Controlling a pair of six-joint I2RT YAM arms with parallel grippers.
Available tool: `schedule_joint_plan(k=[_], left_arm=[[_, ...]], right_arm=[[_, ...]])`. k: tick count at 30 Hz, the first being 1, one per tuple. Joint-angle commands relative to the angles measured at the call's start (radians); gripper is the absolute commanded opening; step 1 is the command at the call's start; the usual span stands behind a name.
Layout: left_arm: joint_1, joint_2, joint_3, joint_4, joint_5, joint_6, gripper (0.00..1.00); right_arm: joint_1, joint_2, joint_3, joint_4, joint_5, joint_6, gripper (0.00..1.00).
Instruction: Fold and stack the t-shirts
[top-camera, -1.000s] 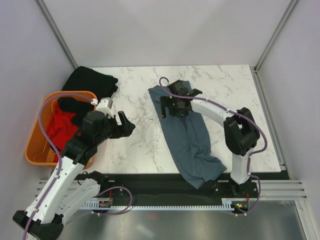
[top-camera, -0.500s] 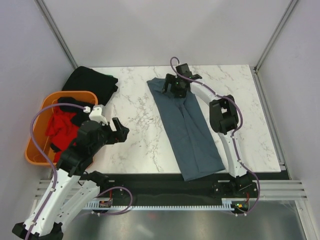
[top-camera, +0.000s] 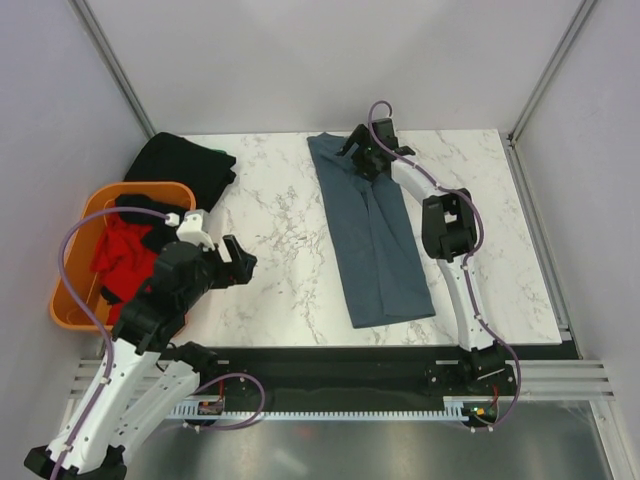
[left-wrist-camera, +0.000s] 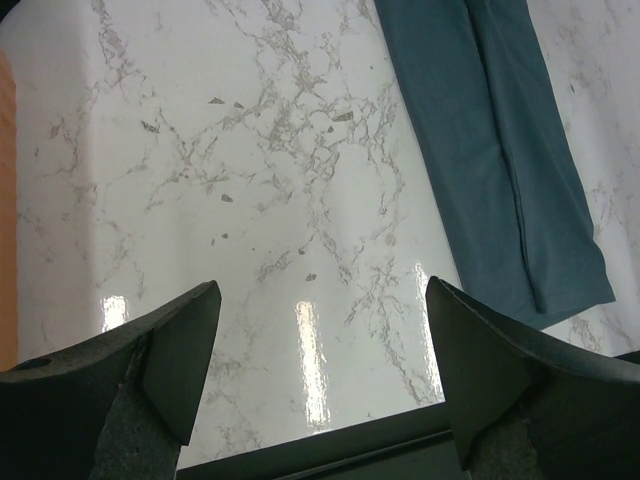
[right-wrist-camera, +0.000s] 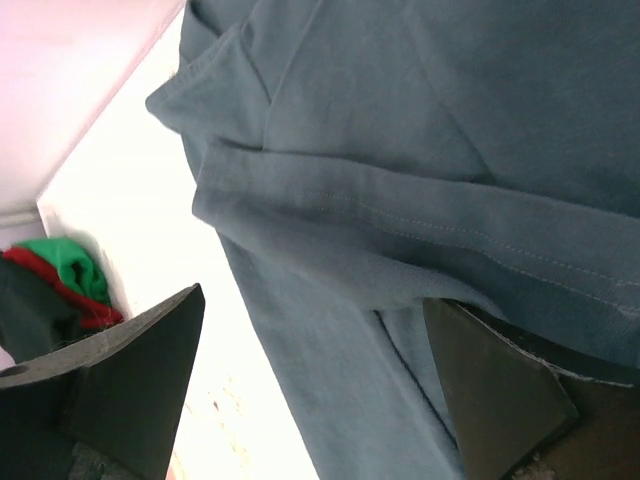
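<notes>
Two grippers, both spread wide, neither pinching anything. We note the right gripper (right-wrist-camera: 312, 300) low over the far end of the slate blue-grey t-shirt (top-camera: 375, 240). Its fingers (right-wrist-camera: 500, 400) stand well apart, and a hemmed fold of cloth runs just above them; we cannot tell whether the cloth touches the right-hand finger. The shirt lies as a long narrow strip on the marble table (top-camera: 280, 220), from the far edge toward the near one, slanting slightly right, with a lengthwise crease. The left gripper (left-wrist-camera: 322, 290) hangs over bare marble to the shirt's left, well apart from it. Beyond it, at the table's left side, we see the orange basket (top-camera: 75, 270) holding a red t-shirt (top-camera: 120, 250) and some black cloth. A stack of t-shirts, black on top (top-camera: 185, 160), lies at the far left corner.
</notes>
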Motion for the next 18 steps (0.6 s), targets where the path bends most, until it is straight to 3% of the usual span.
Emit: schedule_joint_plan(k=[1,3,6,7,10,14,18], left_arm=[[0.0,0.028,-0.004,0.018,-0.015,0.026,0.91],[0.003,0.061,-0.002,0.042,0.002,0.018,0.92],[0.003,0.15,0.001,0.087,0.079,-0.023,0.89],[0.002,0.204,-0.007,0.104,0.109,-0.045,0.88],[-0.043,0.286,-0.057,0.208,0.209,-0.163,0.82],[-0.274,0.508,-0.094,0.367,0.171,-0.316,0.82],[-0.394,0.715,-0.084,0.536,0.194,-0.411,0.82]], right_arm=[[0.017,-0.117,-0.012,0.004,-0.044,-0.129,0.98],[0.01,-0.208,-0.086,-0.003,-0.015,-0.192,0.98],[-0.001,-0.479,-0.277,-0.037,0.071,-0.275,0.98],[-0.001,-0.543,-0.396,-0.051,0.097,-0.291,0.98],[-0.003,-0.794,-0.651,-0.127,0.31,-0.331,0.98],[-0.004,-1.051,-0.94,-0.293,0.461,-0.3,0.98],[-0.006,-1.293,-1.248,-0.313,0.438,-0.24,0.98]])
